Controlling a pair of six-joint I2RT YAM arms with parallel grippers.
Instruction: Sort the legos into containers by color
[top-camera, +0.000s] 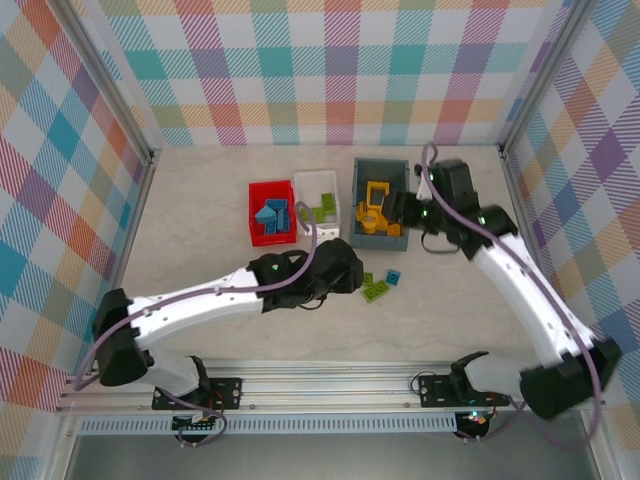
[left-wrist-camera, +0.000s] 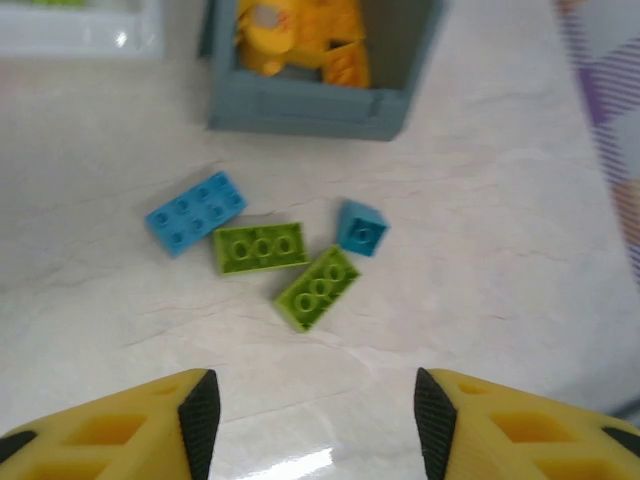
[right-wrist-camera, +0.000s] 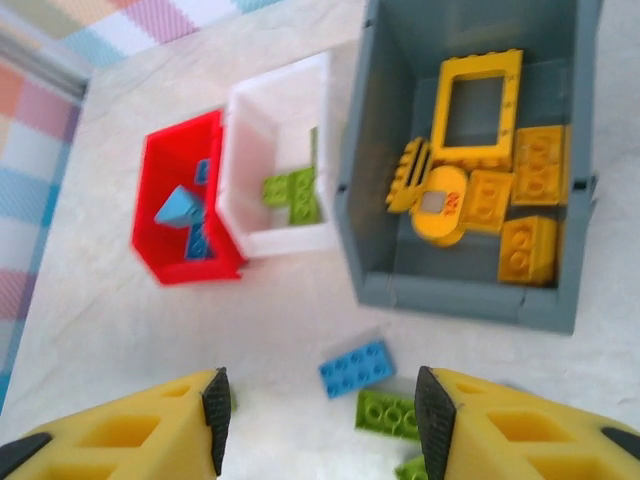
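Left wrist view: your left gripper (left-wrist-camera: 315, 420) hangs over the table (left-wrist-camera: 520, 300) with its jaws spread wide and nothing between them. It is angled down at a cluster of four loose bricks just ahead. The cluster holds a long blue brick (left-wrist-camera: 195, 212), a green brick (left-wrist-camera: 260, 246) beside it, a second green brick (left-wrist-camera: 318, 288) and a small blue brick (left-wrist-camera: 360, 227). They are packed close, some touching or nearly so, and lie near the front wall of the grey bin (left-wrist-camera: 310, 105).

The sorting rule can be read from the right wrist view:
- The red bin (right-wrist-camera: 180, 262) holds blue pieces.
- The white bin (right-wrist-camera: 300, 236) holds green pieces.
- The grey bin holds the yellow pieces, including the yellow frame (right-wrist-camera: 480, 66).

By that rule, I judge that the two blues belong in the red bin and the two greens in the white one.

In the top view, your left arm stretches low from its base toward the table's middle, with its wrist over the cluster. Your right arm reaches forward and folds back toward the grey bin. The right gripper (right-wrist-camera: 320, 420) is held high, jaws apart and empty.

The wide opening suits an approach. The nearest green brick lies diagonal to the left jaws, so you will probably need some wrist rotation.
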